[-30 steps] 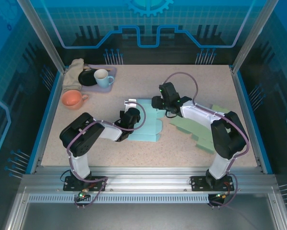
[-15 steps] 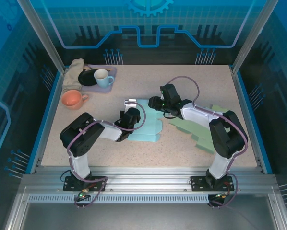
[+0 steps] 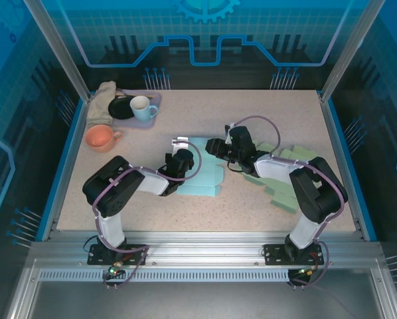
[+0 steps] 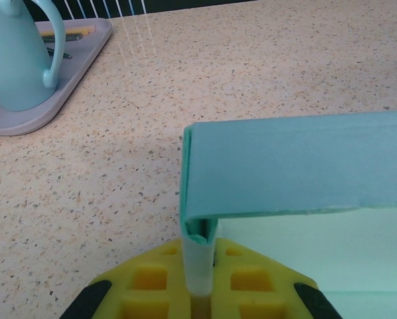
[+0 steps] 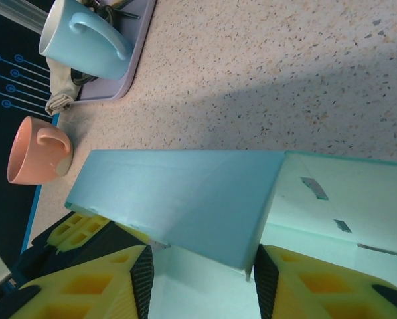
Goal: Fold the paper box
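Near the middle of the top view, the paper box [image 3: 205, 178] is lying on the desk [image 3: 271, 113], half formed, with one panel standing up off its base. I am holding the end of that panel with the left pincer [image 3: 183, 161]. Its jaws are sitting all but shut, pinching the thin card. The right pincer [image 3: 215, 147] is hovering over the upper right part of the box with its jaws about half spread. In its wrist view the raised panel is sitting in the gap between them, and I cannot tell whether either pad is pressing on the card.

I am judging the left hold to be the weak point. It is biting a narrow strip at the panel's corner, so a firm push from the right side could be pulling the card out of the pinch or creasing it there. A finger catching the panel's free edge would be buckling the sheet instead of turning it along its score. The base is resting loose on smooth stone, so a sideways shove could be sliding the whole box toward the stack of flat blanks [image 3: 285, 183] at the right. The blue mug [image 3: 141, 106] and orange cup [image 3: 100, 137] at upper left are sitting well apart from all this.
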`<act>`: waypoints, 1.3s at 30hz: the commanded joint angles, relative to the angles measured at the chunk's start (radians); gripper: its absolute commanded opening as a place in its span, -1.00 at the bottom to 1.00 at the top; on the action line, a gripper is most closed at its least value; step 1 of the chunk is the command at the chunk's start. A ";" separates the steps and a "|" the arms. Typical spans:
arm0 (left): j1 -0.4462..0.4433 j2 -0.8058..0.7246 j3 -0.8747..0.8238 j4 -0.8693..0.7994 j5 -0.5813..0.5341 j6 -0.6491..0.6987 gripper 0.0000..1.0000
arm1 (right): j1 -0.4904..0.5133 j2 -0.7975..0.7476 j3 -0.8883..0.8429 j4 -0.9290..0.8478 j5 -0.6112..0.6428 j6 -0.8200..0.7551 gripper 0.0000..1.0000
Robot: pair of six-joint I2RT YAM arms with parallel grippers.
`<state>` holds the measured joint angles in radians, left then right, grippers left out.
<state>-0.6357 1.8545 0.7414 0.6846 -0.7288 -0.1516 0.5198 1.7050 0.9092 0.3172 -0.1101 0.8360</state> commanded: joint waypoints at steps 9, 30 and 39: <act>-0.001 0.029 0.023 -0.048 -0.011 0.013 -0.95 | 0.045 -0.083 -0.093 -0.135 0.250 -0.207 -0.04; 0.001 0.030 0.022 -0.045 -0.004 0.019 -0.95 | 0.017 0.069 -0.098 -0.041 0.325 -0.230 0.03; 0.001 0.031 0.021 -0.044 -0.002 0.019 -0.95 | 0.017 0.074 -0.102 0.001 0.264 -0.233 0.01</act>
<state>-0.6357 1.8591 0.7460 0.6849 -0.7284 -0.1516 0.5426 1.7615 0.8154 0.2600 0.1982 0.6014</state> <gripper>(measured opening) 0.093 0.510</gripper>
